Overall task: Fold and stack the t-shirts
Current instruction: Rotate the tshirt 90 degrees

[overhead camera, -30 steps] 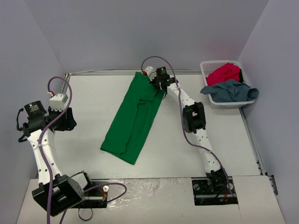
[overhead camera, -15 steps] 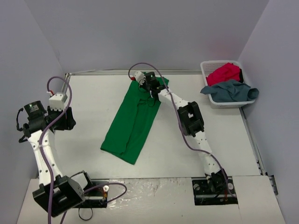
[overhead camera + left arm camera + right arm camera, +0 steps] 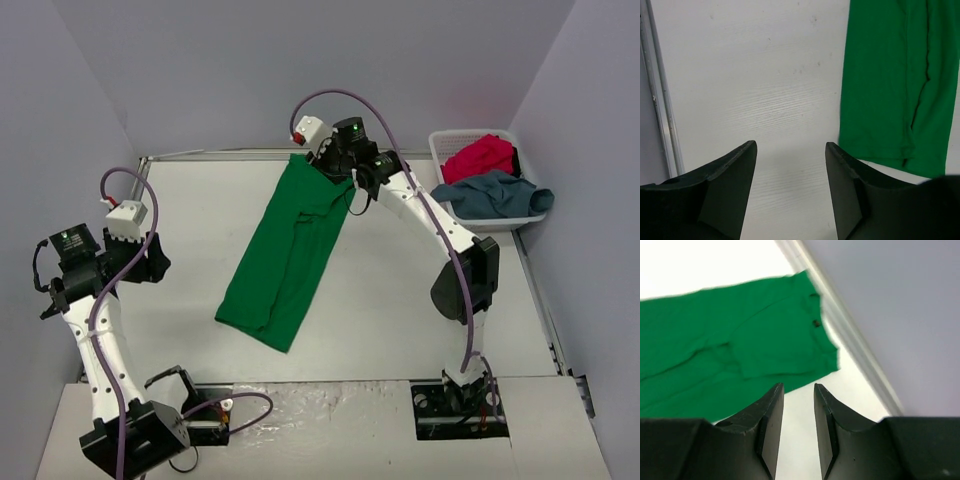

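Both sets hold nothing. Left jaws spread wide over bare desk [image 3: 190, 200] by its left edge; right jaws, narrowly parted, hang above the far end of the green t-shirt [image 3: 290, 250], near the desk's far edge

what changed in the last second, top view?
The right claw rose off the far end of the green shirt and hangs over it, slightly open and empty; its elbow swung out right. That end now lies flatter. The left claw stayed about in place, open. The basket, red shirt and blue shirt stayed put.
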Motion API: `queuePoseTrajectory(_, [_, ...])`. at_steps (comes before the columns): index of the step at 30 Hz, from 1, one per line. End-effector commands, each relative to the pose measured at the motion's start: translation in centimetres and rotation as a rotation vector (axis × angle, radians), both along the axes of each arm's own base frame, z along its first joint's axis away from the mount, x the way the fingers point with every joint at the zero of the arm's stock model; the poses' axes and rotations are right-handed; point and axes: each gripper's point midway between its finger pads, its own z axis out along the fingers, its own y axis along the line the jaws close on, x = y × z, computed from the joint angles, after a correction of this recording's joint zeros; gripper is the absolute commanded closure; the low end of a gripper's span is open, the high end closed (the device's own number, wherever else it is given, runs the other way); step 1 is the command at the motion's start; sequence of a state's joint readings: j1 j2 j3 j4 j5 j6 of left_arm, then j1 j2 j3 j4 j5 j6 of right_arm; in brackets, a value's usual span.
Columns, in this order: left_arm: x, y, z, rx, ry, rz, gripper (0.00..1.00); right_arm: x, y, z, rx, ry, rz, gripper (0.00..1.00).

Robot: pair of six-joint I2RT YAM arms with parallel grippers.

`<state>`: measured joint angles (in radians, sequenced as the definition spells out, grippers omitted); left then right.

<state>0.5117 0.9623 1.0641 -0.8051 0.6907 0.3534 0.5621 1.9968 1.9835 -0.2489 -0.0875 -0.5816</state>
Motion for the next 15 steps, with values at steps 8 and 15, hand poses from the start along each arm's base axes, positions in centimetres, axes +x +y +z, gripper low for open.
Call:
queuePoseTrajectory(8, [-0.5,-1.4,1.0,-0.032,-0.058,-0.033,0.41,-11.3,0.3,-11.8,-0.113,0.566,0.183,0.74])
queuePoseTrajectory(15, [-0.8,-1.5,0.9,-0.028,-0.061,-0.034,0.37,-15.5,2.2,-15.5,-0.189,0.711,0.274,0.74])
